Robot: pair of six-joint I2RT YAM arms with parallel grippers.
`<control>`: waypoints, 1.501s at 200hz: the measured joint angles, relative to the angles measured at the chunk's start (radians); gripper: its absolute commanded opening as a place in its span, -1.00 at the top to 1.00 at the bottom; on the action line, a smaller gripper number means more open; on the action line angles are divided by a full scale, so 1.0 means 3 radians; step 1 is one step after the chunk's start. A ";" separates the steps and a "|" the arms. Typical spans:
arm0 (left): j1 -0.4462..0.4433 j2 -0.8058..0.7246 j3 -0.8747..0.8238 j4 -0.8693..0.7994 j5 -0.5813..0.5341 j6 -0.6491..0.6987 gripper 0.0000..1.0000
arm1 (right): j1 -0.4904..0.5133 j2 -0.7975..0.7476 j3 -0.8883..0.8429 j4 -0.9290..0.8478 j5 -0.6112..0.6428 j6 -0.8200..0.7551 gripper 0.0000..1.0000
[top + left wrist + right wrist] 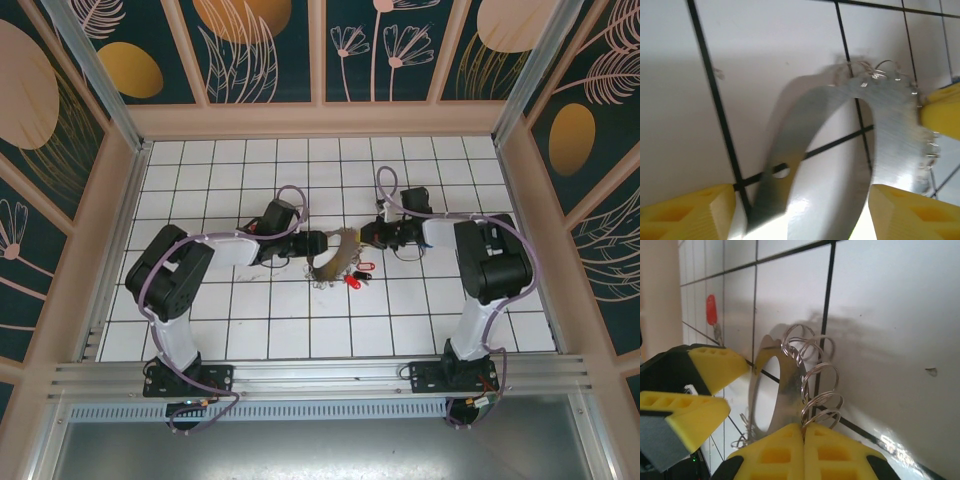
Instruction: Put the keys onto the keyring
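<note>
The keyring (335,258) is a flat grey metal loop fringed with small silvery split rings, and it stands tilted on edge between my two grippers at mid table. My right gripper (803,426) is shut on its rim, where a split ring (821,415) hangs. My left gripper (802,205) is open, its yellow fingers (690,212) wide apart on either side of the keyring's band (805,120). Two red-headed keys (357,279) lie on the tiles just right of the keyring and below my right gripper (362,238). One key (711,310) also shows far off in the right wrist view.
White tiled floor (250,330) with black grout lines, walled in by a wooden frame (320,120). The right gripper's yellow finger (942,110) shows at the keyring's far side in the left wrist view. Both arms reach in to the middle.
</note>
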 measured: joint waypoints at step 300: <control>0.0436 -0.0113 -0.0033 0.0842 0.1807 -0.0098 0.70 | -0.0251 -0.0604 -0.0411 0.0853 -0.0706 0.0170 1.00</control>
